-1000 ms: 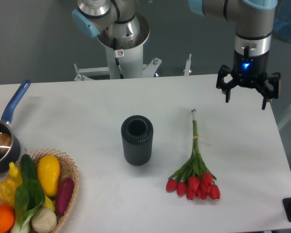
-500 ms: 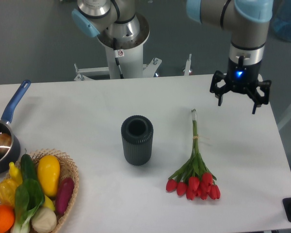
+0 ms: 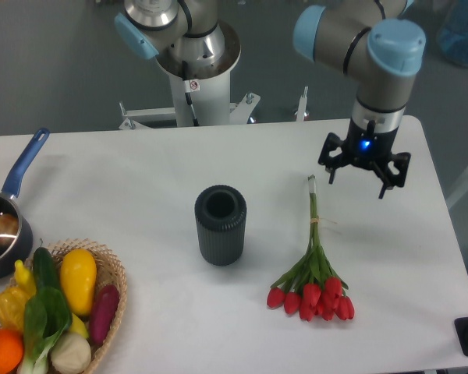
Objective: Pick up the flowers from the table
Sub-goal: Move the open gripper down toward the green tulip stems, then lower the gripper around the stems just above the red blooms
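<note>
The flowers (image 3: 314, 274) lie flat on the white table (image 3: 140, 179), red buds bunched toward 6 o'clock and the thin tied stems running up toward 12 o'clock. The pincer (image 3: 359, 182) hangs with its fingers spread apart and nothing between them, just off the stem tips at about 2 o'clock from them. A dark ribbed cup (image 3: 220, 224) stands upright at 9 o'clock of the flowers.

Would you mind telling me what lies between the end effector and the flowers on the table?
Nothing: the camera view shows only bare white table between the open end effector and the flowers.
</note>
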Robot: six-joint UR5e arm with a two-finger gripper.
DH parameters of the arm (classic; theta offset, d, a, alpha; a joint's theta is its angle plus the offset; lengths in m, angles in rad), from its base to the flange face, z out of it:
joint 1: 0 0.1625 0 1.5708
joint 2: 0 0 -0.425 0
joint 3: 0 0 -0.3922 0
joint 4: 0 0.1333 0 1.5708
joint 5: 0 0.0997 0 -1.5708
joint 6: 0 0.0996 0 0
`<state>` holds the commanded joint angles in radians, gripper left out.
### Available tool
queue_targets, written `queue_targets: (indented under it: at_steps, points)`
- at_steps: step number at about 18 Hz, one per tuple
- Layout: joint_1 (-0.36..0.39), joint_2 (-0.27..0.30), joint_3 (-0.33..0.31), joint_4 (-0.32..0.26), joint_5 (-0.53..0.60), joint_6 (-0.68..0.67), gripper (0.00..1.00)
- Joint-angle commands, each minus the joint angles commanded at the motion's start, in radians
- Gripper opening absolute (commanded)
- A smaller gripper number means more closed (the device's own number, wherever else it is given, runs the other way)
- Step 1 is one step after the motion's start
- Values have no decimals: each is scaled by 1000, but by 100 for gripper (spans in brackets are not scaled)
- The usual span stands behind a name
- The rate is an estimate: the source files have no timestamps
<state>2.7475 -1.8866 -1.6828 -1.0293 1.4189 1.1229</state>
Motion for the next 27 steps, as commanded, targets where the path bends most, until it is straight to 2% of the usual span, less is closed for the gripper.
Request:
queue_targets:
  at_steps: [4,8,13,25,27]
  points:
    - [-25,-40,9,0,0,-86,100]
    - [-49,-83,12,2,0,-86,100]
    - [-89,-152,51,5,0,-86,100]
    - [-92,-218,86,8,5,-86,100]
    - [-92,-227,87,31,6,-86,100]
